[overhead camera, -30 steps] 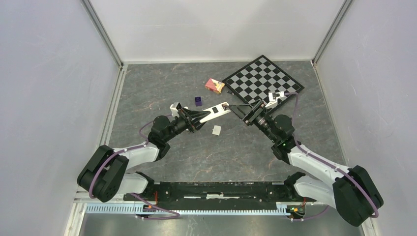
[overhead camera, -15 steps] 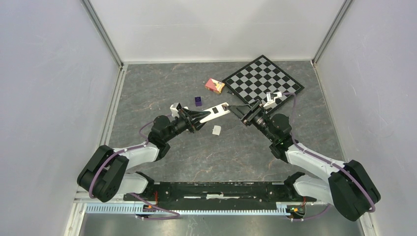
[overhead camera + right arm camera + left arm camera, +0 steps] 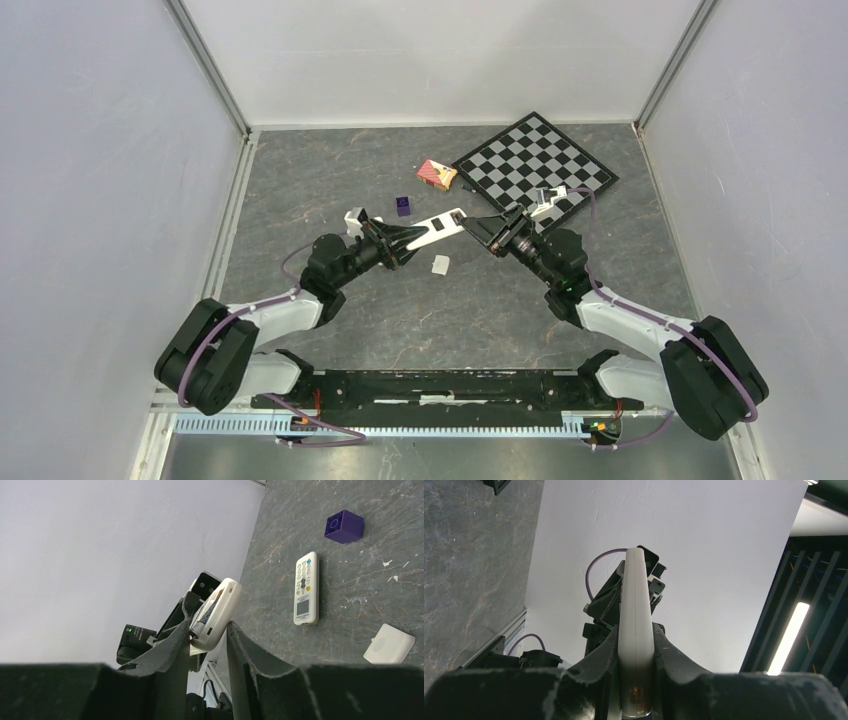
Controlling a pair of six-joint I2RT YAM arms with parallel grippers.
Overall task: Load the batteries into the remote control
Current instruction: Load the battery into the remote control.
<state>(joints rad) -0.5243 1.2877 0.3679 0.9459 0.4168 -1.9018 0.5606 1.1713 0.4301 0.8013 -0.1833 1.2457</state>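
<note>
Where the two arms meet above the grey stone-patterned worktop [image 3: 350,580], the slim pale plastic remote control [image 3: 636,590] is held edge-on, clamped in the left pincer [image 3: 636,636]. Its far end is flanked by the right pincer [image 3: 210,614]; whether it is gripped cannot be told. A white button-faced remote [image 3: 306,588] is laid flat on the worktop, its print too small to be read.

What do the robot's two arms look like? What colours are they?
The left arm and right arm have white shells and chunky black joints. A thin purple cable loops along each. A tiny green light glows on one black joint. The left gripper and right gripper are black, with two tapering fingers.
</note>
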